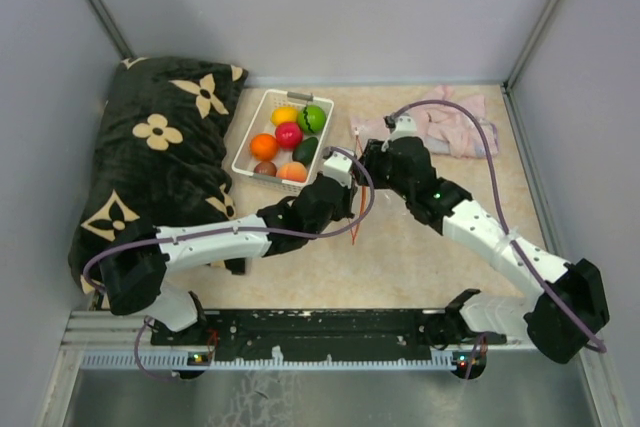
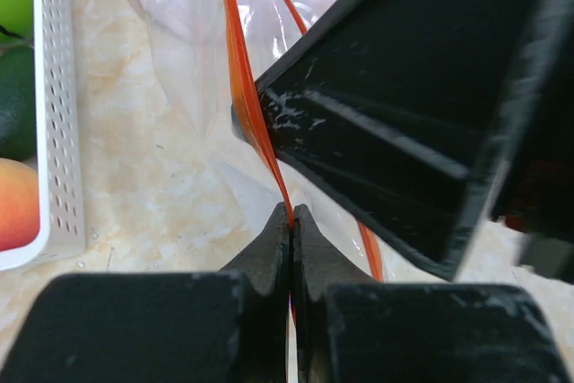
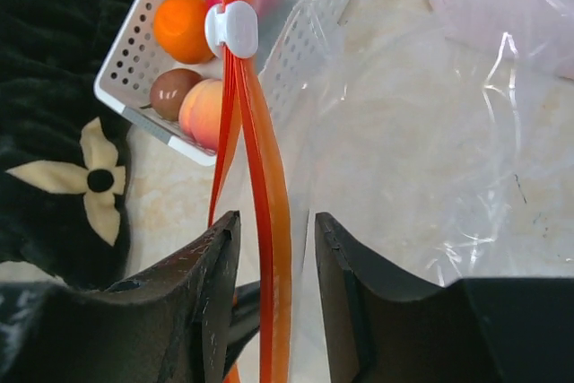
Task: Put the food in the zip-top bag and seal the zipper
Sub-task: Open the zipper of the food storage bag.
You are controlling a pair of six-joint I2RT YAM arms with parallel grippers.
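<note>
Top external view: all food (image 1: pixel 288 134) sits in the basket (image 1: pixel 240 154), none bagged. The left gripper (image 2: pixel 291 221) pinches the zipper (image 2: pixel 240 87); the right gripper (image 3: pixel 276 226) stands parted around it, unsealed.

Both arms reach inward, grippers meeting close together at centre.
The left arm (image 1: pixel 215 239) runs low from its base toward the right. The left gripper (image 2: pixel 291 214) has its fingers (image 2: pixel 269 253) pressed fully together, pinching the zipper (image 2: pixel 240 87). The right arm (image 1: pixel 490 232) angles in from its base toward the left. The right gripper (image 3: pixel 276 226) sits just beside the left one, its fingers (image 3: pixel 220 262) parted and astride that strip.
</note>
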